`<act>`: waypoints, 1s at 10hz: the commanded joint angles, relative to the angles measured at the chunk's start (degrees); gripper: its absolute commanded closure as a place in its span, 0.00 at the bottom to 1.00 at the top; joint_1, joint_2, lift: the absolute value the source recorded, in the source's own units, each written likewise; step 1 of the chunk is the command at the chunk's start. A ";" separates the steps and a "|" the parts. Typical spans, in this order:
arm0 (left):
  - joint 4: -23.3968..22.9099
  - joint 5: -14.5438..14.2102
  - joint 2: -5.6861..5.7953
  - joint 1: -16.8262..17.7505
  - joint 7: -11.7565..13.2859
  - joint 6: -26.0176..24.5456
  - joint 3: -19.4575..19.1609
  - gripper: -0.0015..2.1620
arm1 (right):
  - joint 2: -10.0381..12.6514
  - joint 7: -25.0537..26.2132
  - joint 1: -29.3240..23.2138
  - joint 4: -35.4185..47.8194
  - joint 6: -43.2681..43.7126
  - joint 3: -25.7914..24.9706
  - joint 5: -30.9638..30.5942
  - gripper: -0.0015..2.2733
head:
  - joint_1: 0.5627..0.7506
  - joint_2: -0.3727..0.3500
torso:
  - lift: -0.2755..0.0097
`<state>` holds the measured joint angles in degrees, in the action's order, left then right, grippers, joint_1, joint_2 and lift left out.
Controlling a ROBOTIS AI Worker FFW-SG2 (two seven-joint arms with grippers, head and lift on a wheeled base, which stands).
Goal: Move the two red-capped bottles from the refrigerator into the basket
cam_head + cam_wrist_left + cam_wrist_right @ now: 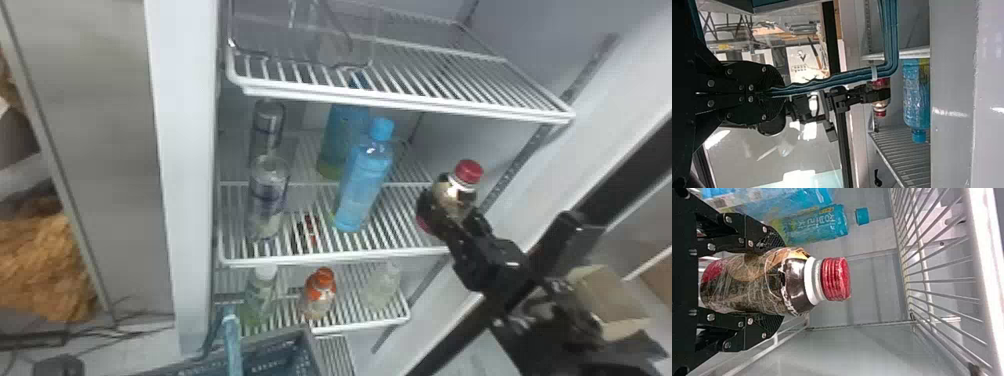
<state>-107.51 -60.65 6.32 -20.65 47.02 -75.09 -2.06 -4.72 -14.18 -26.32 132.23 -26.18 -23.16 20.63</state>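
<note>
My right gripper (447,202) is shut on a dark bottle with a red cap (469,171), held upright at the middle shelf's right front. In the right wrist view the gripper (770,282) has one finger on each side of the wrapped bottle (746,282), with its cap beyond the fingertips. My left gripper (768,93) is shut on the blue-green handle (828,80) of the basket. The basket (312,345) is low in front of the refrigerator, its inside mostly out of sight.
Blue bottles (362,185) and clear bottles (269,195) stand on the middle shelf (330,259). Below are an orange-capped bottle (319,296), a green one (259,295) and a pale one (382,287). The refrigerator's side wall (187,150) is at left.
</note>
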 commanded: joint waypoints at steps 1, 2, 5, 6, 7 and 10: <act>0.00 -0.02 0.01 -0.02 0.00 0.00 -0.11 0.56 | 1.03 -0.50 -3.21 4.10 -1.80 -2.32 -0.52 0.56 | 0.70 0.03 | 0.97; 0.00 -0.02 0.01 0.12 0.00 0.00 0.01 0.56 | 1.56 -1.12 -5.18 6.49 -3.06 -3.80 -0.07 0.56 | 0.70 0.03 | 0.97; 0.00 0.10 -0.08 -0.02 0.00 0.00 0.01 0.56 | 3.05 -4.90 -11.37 12.26 -8.69 -6.20 0.28 0.56 | 0.70 0.03 | 0.97; 0.00 0.10 -0.08 0.12 -0.08 0.00 0.01 0.56 | 3.58 -5.86 -13.62 14.37 -10.38 -6.77 1.65 0.56 | 0.70 0.03 | 0.97; 0.00 0.10 -0.08 -0.02 -0.08 0.00 0.12 0.56 | 4.11 -8.50 -15.16 17.18 -15.44 -8.49 1.88 0.56 | 0.70 0.03 | 0.97; 0.00 0.10 -0.08 -0.02 -0.26 0.00 0.24 0.56 | 4.28 -13.51 -17.41 21.12 -25.00 -11.00 0.62 0.56 | 0.70 0.03 | 0.97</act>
<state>-107.51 -60.55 6.24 -20.55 46.72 -75.09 -1.83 -0.43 -27.76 -43.52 153.12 -49.72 -33.99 21.34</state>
